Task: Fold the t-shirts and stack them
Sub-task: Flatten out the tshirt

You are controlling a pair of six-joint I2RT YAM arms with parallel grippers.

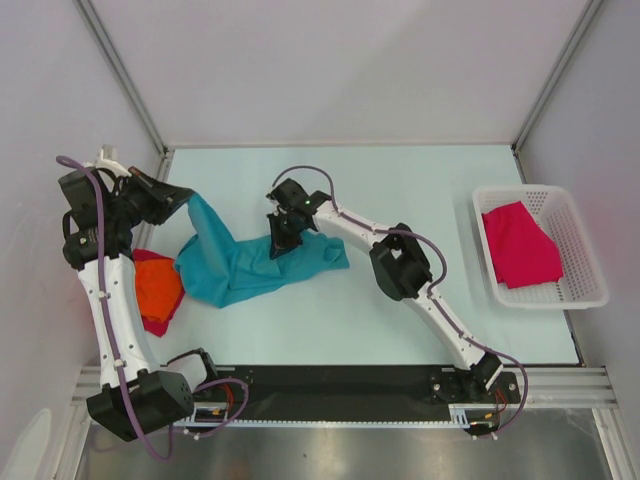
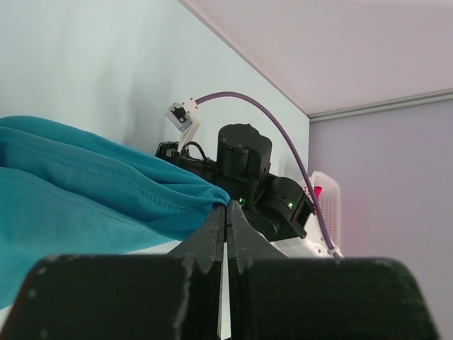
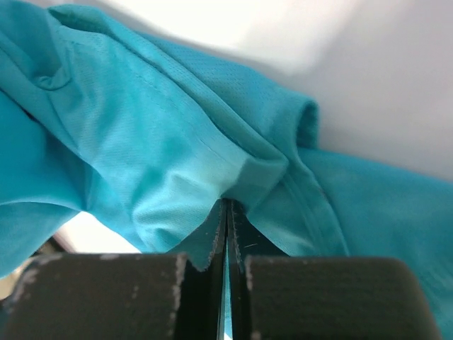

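A teal t-shirt [image 1: 240,262] lies crumpled on the pale table, left of centre. Its upper left corner is lifted by my left gripper [image 1: 186,199], which is shut on the teal t-shirt's hem [image 2: 177,200]. Over the shirt's right half, my right gripper [image 1: 281,246] is shut on a fold of the same teal cloth [image 3: 241,173]. An orange t-shirt [image 1: 158,288] lies on a dark red t-shirt [image 1: 157,322] at the table's left edge, partly hidden by the left arm. A magenta-pink t-shirt [image 1: 520,245] rests in the basket.
A white lattice basket [image 1: 590,262] stands at the right edge of the table. Grey booth walls with metal posts close in the left, right and back. A black rail [image 1: 330,382] with both arm bases runs along the near edge.
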